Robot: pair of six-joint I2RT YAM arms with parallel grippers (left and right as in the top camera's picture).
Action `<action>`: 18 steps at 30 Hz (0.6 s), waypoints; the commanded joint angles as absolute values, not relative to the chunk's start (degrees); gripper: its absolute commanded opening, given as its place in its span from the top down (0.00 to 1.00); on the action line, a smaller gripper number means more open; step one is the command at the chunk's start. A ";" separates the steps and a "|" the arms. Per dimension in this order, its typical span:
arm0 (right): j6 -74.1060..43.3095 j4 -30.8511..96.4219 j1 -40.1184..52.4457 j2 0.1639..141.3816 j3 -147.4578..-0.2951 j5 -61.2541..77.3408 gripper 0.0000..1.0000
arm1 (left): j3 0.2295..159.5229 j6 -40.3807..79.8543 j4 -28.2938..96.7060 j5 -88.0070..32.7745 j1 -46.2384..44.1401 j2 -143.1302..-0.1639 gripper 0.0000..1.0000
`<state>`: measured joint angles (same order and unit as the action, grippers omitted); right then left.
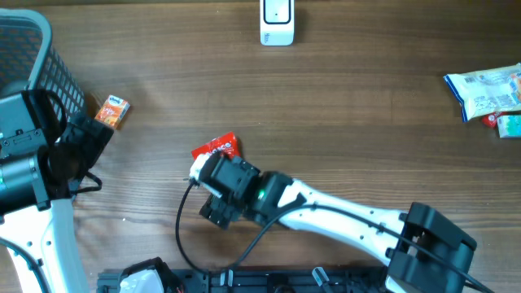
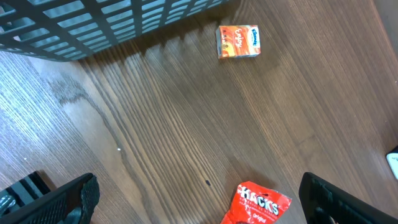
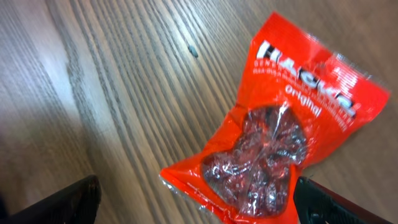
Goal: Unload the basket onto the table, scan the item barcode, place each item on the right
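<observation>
Candy bag (image 3: 280,137): red "Hacks" packet, flat on the tabletop (image 1: 358,106), just ahead of the right hand and untouched.
Basket (image 1: 49,65): dark mesh, well ahead of the left hand.
Orange box (image 2: 238,42): ahead of the left hand, near the basket.
Left hand (image 2: 198,185): fingers spread wide, holding nothing.
Right hand (image 3: 198,185): fingers wide apart, empty, poised over the bag's near end.
White device (image 1: 277,23): well beyond the right hand.
Snack packets (image 1: 488,94): well apart from the right hand.
</observation>
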<state>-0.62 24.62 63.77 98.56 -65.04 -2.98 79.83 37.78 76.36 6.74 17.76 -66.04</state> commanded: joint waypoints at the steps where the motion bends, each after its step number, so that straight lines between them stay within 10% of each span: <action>1: 1.54 24.18 65.98 98.17 -65.58 -11.75 0.01 | 79.83 37.76 76.36 6.48 18.17 -66.02 0.00; 18: 9.58 22.85 66.24 104.09 -64.20 -7.42 0.00 | 79.83 37.76 76.36 6.48 18.17 -66.02 0.00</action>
